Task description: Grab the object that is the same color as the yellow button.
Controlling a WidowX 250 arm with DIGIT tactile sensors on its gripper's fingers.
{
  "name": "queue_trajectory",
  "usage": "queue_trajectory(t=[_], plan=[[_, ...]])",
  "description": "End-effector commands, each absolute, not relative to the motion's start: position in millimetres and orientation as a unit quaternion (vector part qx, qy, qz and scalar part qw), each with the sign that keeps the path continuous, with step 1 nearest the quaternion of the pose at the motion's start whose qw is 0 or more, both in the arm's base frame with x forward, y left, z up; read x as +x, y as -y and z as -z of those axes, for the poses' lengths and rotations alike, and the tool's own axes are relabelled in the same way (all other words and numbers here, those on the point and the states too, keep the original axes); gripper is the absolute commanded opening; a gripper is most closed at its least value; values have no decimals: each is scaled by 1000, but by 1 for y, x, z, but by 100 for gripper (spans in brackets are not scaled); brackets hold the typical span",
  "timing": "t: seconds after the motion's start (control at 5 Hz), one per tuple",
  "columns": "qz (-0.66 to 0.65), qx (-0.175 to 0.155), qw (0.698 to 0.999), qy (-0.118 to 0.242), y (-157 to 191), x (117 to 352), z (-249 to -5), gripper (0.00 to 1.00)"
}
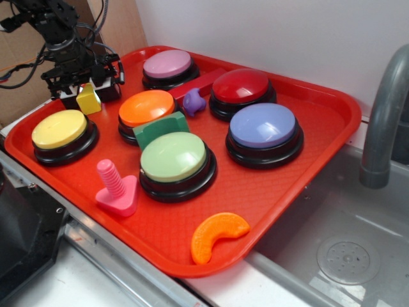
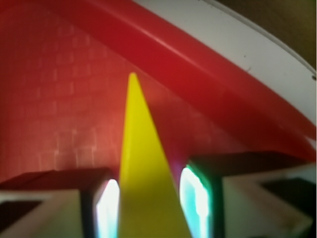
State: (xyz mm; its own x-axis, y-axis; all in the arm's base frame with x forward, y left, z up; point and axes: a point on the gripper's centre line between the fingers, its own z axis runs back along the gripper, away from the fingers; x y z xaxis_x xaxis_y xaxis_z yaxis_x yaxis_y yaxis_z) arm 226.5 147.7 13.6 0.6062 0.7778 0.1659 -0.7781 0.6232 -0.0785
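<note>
In the red tray (image 1: 332, 121): yellow block (image 1: 88, 100) between jaws.

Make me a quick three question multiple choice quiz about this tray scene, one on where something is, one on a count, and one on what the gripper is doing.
1. Where is the orange crescent piece?
A. near the front edge of the red tray
B. on the pink button
C. in the sink

2. How many dome buttons are on the tray?
A. four
B. six
C. eight

3. What is the gripper doing?
A. hanging open over the sink
B. pressing the yellow button
C. closed on the small yellow block

Answers:
1. A, it lies alone by the front rim.
2. B, yellow, orange, green, pink, red and blue.
3. C, the wrist view shows the block between both fingers.
</note>
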Motion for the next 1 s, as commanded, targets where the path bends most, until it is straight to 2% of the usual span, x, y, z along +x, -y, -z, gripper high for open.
queue_trajectory(t=[0.0,0.2,0.4,0.6,0.8], plan=[[-307,32,942,133,-127,227,-85,0],[-202,7,972,122,-93,218,-120,0],[-132,-12,986,99,-64,199,-135,0],[-76,-39,993,81,-38,177,-139,0],[-33,-48,996,73,-12,156,-138,0]])
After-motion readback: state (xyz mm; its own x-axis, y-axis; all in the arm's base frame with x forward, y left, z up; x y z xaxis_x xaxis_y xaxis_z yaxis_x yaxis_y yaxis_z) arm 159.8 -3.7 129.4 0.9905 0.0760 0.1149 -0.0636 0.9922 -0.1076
